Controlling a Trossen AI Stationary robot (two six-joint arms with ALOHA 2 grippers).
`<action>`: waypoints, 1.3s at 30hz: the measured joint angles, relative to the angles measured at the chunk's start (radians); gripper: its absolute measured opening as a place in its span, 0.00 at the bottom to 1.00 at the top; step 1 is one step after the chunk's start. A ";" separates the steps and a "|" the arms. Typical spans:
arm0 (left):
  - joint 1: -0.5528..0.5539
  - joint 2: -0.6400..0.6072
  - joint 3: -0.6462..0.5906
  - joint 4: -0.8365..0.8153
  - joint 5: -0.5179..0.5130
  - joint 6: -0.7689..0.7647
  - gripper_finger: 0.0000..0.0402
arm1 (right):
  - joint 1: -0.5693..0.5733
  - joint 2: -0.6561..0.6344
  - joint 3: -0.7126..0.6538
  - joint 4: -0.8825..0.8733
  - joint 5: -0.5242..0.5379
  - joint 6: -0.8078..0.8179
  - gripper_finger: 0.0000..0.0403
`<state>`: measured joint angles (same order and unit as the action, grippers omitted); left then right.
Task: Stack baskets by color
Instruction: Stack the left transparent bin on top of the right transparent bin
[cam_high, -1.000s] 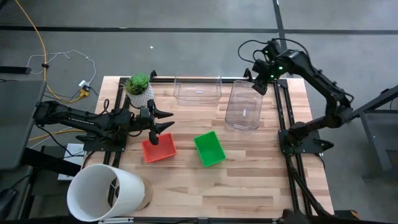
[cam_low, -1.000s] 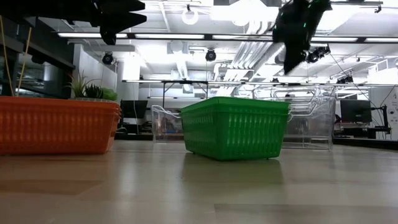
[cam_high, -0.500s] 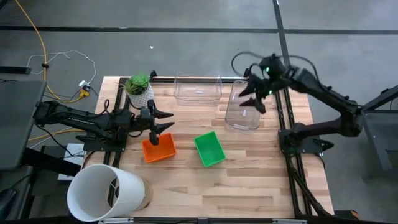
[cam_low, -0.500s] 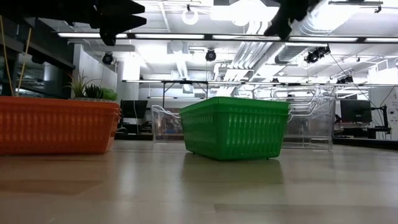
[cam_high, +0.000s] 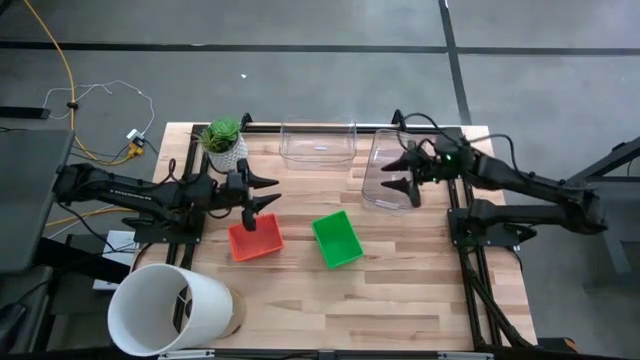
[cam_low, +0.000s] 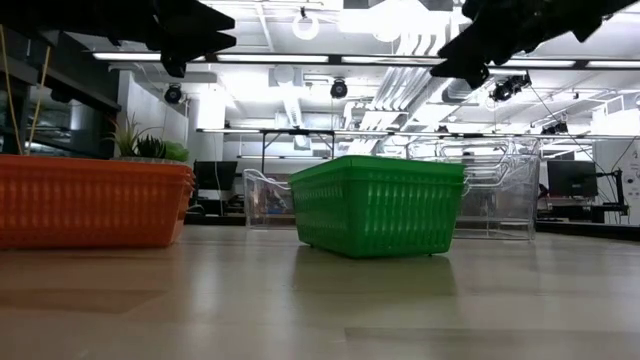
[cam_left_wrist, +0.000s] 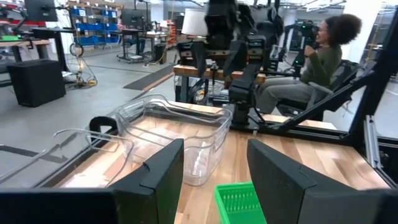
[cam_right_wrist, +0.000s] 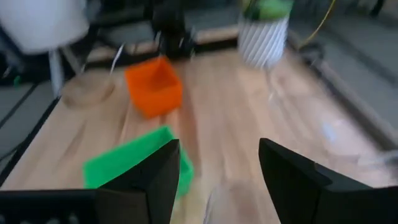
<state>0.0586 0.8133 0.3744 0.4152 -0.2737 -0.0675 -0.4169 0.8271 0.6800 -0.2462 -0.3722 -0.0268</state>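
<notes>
Looking down on the table (cam_high: 400, 290), we see the right gripper (cam_high: 402, 172) over the near clear tub (cam_high: 385, 185), above its middle, with the two fingers spread apart and nothing between them. In the right wrist view the same fingers (cam_right_wrist: 155, 180) stand open, and past them we can make out the green basket (cam_right_wrist: 134, 162), the red basket (cam_right_wrist: 154, 86) and the plant (cam_right_wrist: 264, 31) (this picture is blurred, so fine details are lost). We cannot tell if the fingers touch the tub wall.

The left gripper (cam_high: 262, 192) waits at the left side, over the far edge of the red basket (cam_high: 255, 240), just beside the plant (cam_high: 223, 142). Its jaws are open too, and they hold nothing. In the left wrist view its fingers (cam_left_wrist: 158, 177) frame the near clear tub (cam_left_wrist: 180, 134) and a corner of the green basket (cam_left_wrist: 239, 202); a person (cam_left_wrist: 314, 65) sits behind the table.

The baskets are all apart from each other, none is stacked. The red basket is at the left of the middle, and the green basket (cam_high: 336, 238) is just to its right, a little turned. The second clear tub (cam_high: 318, 142) stands at the far edge, near the first one. A lamp with a big white shade stands at the near left corner.

In the low view the red basket (cam_low: 90, 200) and the green basket (cam_low: 378, 205) rest flat on the wood, and the clear tubs (cam_low: 500, 195) show behind them.
</notes>
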 joint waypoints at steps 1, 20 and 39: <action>0.007 0.000 0.000 0.000 0.000 -0.001 0.41 | 0.017 -0.014 -0.030 0.065 0.032 0.021 0.51; 0.063 0.095 0.104 -0.041 -0.051 -0.107 0.41 | 0.106 -0.049 -0.139 0.325 0.155 0.048 0.51; 0.385 0.798 0.742 -0.738 -0.015 0.237 0.41 | 0.106 -0.049 -0.137 0.316 0.153 0.046 0.51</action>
<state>0.4439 1.6112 1.1159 -0.3227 -0.2891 0.1699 -0.3111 0.7784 0.5426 0.0700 -0.2192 0.0189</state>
